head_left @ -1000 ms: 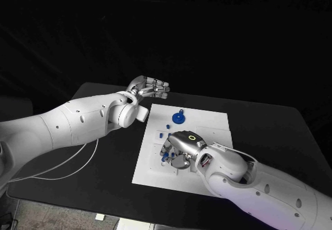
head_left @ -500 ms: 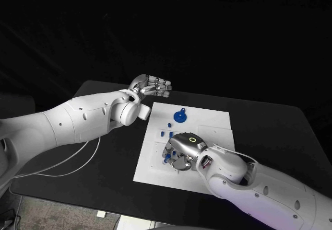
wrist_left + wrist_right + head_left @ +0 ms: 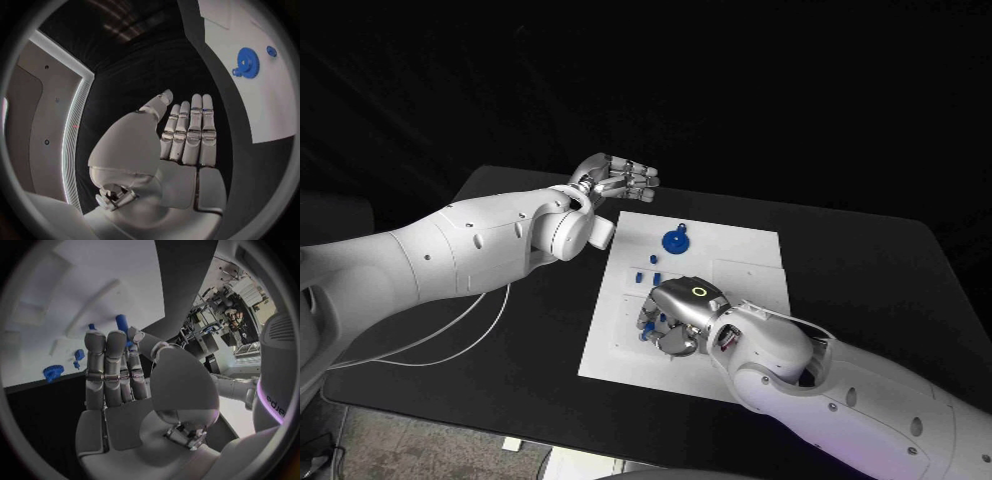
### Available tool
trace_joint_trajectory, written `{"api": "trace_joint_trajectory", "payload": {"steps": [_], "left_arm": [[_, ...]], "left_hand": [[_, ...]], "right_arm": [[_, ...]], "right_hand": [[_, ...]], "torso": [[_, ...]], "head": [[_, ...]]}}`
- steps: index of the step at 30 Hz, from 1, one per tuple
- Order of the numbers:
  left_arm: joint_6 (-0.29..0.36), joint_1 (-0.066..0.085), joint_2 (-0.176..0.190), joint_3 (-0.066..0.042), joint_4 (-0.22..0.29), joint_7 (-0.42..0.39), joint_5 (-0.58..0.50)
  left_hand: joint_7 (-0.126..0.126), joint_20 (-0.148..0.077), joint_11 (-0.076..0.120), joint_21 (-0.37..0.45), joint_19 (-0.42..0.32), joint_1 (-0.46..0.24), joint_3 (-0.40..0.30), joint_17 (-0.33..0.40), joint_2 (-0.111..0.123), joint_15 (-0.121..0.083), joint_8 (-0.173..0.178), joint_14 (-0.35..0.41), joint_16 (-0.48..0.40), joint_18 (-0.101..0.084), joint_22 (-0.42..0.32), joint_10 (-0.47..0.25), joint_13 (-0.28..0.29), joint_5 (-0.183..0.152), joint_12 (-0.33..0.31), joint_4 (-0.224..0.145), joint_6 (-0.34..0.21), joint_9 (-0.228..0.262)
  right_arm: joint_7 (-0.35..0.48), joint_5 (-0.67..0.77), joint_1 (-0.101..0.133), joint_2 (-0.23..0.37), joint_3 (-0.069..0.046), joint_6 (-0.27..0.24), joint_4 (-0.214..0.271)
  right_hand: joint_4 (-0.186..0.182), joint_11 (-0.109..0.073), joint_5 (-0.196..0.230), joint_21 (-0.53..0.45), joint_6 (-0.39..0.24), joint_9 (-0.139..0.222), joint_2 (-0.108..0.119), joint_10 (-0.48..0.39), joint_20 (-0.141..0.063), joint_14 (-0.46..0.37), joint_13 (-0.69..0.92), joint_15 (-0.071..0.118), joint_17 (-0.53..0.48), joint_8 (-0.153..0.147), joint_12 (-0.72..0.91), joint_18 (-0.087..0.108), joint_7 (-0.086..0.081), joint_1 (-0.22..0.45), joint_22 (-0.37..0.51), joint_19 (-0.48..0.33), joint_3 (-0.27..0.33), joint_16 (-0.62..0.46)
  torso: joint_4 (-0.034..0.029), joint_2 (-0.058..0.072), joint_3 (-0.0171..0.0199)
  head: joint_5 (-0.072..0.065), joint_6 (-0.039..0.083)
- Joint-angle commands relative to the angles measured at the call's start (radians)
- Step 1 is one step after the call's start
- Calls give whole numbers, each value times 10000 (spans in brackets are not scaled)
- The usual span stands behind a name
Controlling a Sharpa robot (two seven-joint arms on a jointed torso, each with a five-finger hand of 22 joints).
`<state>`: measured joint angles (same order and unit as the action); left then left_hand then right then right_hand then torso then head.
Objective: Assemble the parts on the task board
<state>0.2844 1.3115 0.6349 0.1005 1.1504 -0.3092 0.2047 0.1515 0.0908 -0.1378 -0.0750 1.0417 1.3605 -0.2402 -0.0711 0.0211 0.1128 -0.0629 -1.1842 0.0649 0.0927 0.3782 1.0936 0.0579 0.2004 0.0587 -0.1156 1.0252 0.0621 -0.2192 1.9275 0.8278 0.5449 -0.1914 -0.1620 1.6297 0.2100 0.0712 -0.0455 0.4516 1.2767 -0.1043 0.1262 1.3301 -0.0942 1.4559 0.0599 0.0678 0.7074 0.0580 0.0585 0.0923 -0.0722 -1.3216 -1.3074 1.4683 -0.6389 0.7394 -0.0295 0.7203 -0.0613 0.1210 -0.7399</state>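
**Right hand settles lower over the board's parts**

The right hand (image 3: 678, 318) hovers palm-down over the left half of the white task board (image 3: 733, 250), fingers together and bent over a cluster of small blue parts; a blue peg (image 3: 122, 322) sits at its fingertips (image 3: 106, 340), though whether it is pinched cannot be told. Over the past second the hand has edged slightly toward the board's near edge, suggesting a pick or seating is under way. A blue gear (image 3: 674, 243) lies untouched near the far edge. The left hand (image 3: 615, 180) waits beyond the board's far left corner, fingers straight and together, holding nothing.
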Motion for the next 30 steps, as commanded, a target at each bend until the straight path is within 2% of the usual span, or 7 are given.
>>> {"api": "trace_joint_trajectory", "payload": {"steps": [1,6,10,17,23,30], "left_arm": [[-148,1,-20,-10,10,-51,-64],[-154,1,-18,-10,8,-50,-64],[-155,0,-14,-10,3,-49,-64],[-167,0,-13,-10,-2,-37,-64],[-179,0,-17,-10,-27,-22,-64],[-200,0,-28,-10,-42,-10,-61]], "left_hand": [[-5,-5,-5,-22,13,21,5,8,-113,-14,-16,67,-40,-106,10,-63,-3,-34,9,-36,-49,6],[-5,-5,-5,-22,13,21,5,8,-113,-14,-16,67,-40,-106,10,-63,-3,-34,9,-36,-49,6],[-5,-5,-5,-22,13,21,5,8,-113,-14,-16,67,-40,-106,10,-63,-3,-34,9,-36,-49,6],[-5,-5,-5,-22,13,21,5,8,-113,-14,-16,67,-40,-106,10,-63,-3,-34,9,-36,-49,6],[-2,3,-9,-5,-4,13,17,8,-125,-7,-16,81,-40,-101,84,-78,-3,-36,9,-32,-62,6],[-2,3,-9,-5,-4,13,17,8,-125,-7,-16,81,-40,-101,84,-78,-3,-36,9,-32,-62,6]], "right_arm": [[63,152,-13,-28,21,117,-22],[29,196,-15,-49,28,-19,-17],[0,237,-17,-82,30,-110,0],[-71,291,-17,-142,34,-45,-64],[-110,330,-18,-193,48,8,-121],[-124,347,-18,-253,88,83,-169]], "right_hand": [[47,-568,-30,8,45,-13,-94,696,-63,10,77,75,8,65,35,113,-3,-37,-475,401,-9,-60],[70,-568,-30,2,48,-15,-108,696,-63,9,77,75,13,66,35,120,-3,-21,-475,399,-10,-65],[81,-568,-30,13,49,-16,-112,698,-64,9,77,77,16,67,34,124,-1,-19,-479,400,-19,-66],[85,-569,-30,23,55,-18,-111,703,-64,15,77,77,21,68,35,128,1,-14,-482,402,-31,-61],[85,-569,-30,23,55,-18,-111,703,-64,15,77,77,21,68,35,128,1,-14,-482,402,-31,-61],[85,-568,-30,20,48,-19,-107,701,-60,11,77,76,28,66,35,129,-1,-5,-481,397,-51,-64]], "torso": [[4,-4,-8],[1,0,-18],[0,-9,-8],[-1,-4,-22],[10,-5,-4],[-13,-3,-15]], "head": [[6,-32],[15,-45],[28,-58],[52,-81],[55,-103],[50,-107]]}}
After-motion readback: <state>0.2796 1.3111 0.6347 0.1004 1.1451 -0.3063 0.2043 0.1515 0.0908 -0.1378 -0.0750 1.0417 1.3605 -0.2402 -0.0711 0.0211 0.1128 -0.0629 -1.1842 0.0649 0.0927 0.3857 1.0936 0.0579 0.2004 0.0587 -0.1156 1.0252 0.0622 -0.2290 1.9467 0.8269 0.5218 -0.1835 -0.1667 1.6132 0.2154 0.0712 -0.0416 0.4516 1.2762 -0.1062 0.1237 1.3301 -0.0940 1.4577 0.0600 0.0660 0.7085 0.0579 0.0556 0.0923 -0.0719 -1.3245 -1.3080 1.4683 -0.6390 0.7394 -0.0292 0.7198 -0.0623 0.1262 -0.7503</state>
